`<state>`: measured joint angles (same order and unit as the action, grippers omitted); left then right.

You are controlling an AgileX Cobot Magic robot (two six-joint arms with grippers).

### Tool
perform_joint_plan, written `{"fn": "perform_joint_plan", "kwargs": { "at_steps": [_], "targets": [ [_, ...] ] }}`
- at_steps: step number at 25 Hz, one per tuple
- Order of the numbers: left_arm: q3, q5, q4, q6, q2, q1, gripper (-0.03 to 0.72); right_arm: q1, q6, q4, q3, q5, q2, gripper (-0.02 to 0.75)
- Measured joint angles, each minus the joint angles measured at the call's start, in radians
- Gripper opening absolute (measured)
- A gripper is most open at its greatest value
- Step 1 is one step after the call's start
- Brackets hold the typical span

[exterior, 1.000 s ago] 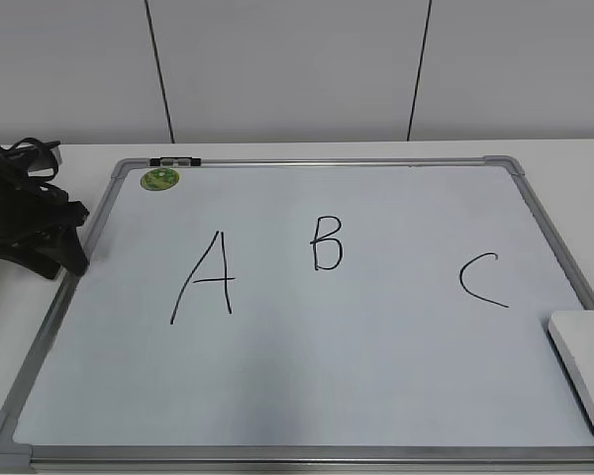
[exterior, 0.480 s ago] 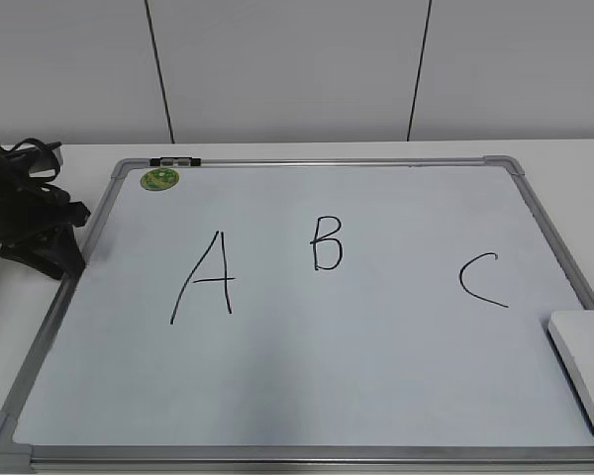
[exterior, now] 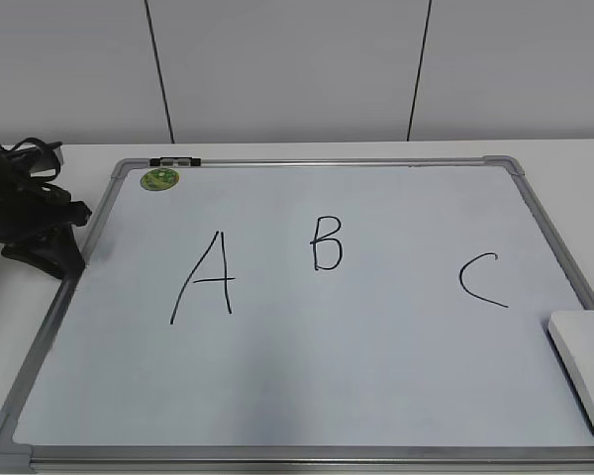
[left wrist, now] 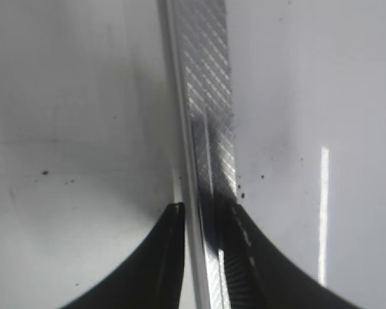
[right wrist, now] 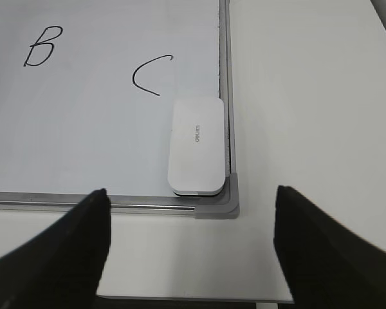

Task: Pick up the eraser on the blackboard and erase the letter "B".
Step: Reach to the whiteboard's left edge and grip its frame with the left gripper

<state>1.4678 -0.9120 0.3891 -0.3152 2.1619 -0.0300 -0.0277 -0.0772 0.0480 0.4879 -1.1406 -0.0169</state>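
The blackboard [exterior: 376, 366] is a white board with a grey frame, flat on the table. It bears a large "A" [exterior: 206, 279], the smaller letter "B" [exterior: 327, 244] and a "C" [exterior: 480, 280]. The white eraser [exterior: 584, 371] lies on its front right corner, against the frame. My left gripper [exterior: 74, 259] is at the board's left edge. In the left wrist view its jaws [left wrist: 206, 209] are closed on the metal frame [left wrist: 209, 96]. My right gripper [right wrist: 191, 193] is open and empty, above the table in front of the eraser [right wrist: 196, 145]. The letter "B" [right wrist: 42, 46] is far to its left.
A round green magnet [exterior: 160, 179] and a small black clip [exterior: 175, 160] sit at the board's back left corner. A white wall with dark seams stands behind the table. The table's front edge [right wrist: 193, 297] is close under the right gripper.
My left gripper has stayed in place at the board's edge. The eraser, the letters and the board have not moved.
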Motion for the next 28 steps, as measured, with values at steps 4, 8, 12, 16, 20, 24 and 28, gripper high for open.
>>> {"fn": "perform_joint_plan", "kwargs": {
  "at_steps": [4, 8, 12, 16, 20, 24, 28],
  "targets": [
    [0.002, 0.000, 0.002, 0.000, 0.000, 0.000, 0.086, 0.000, 0.000, 0.000, 0.000, 0.000, 0.000, 0.587],
    [0.002, -0.001, 0.004, 0.000, 0.000, 0.000, 0.063, 0.000, 0.000, 0.000, 0.000, 0.000, 0.000, 0.587],
    [0.002, -0.001, 0.004, 0.000, 0.000, 0.000, 0.059, 0.000, 0.000, 0.000, 0.000, 0.000, 0.000, 0.587],
    [0.002, -0.001, 0.004, 0.000, 0.000, 0.000, 0.059, 0.000, 0.000, 0.000, 0.000, 0.000, 0.000, 0.587],
    [0.002, -0.001, 0.004, 0.000, 0.000, 0.000, 0.064, 0.000, 0.000, 0.000, 0.000, 0.000, 0.000, 0.587],
    [0.002, -0.001, 0.004, 0.000, 0.000, 0.000, 0.081, 0.000, 0.000, 0.000, 0.000, 0.000, 0.000, 0.586],
    [0.002, -0.001, 0.004, 0.000, 0.000, 0.000, 0.107, 0.000, 0.000, 0.000, 0.000, 0.000, 0.000, 0.587]
  ]
}}
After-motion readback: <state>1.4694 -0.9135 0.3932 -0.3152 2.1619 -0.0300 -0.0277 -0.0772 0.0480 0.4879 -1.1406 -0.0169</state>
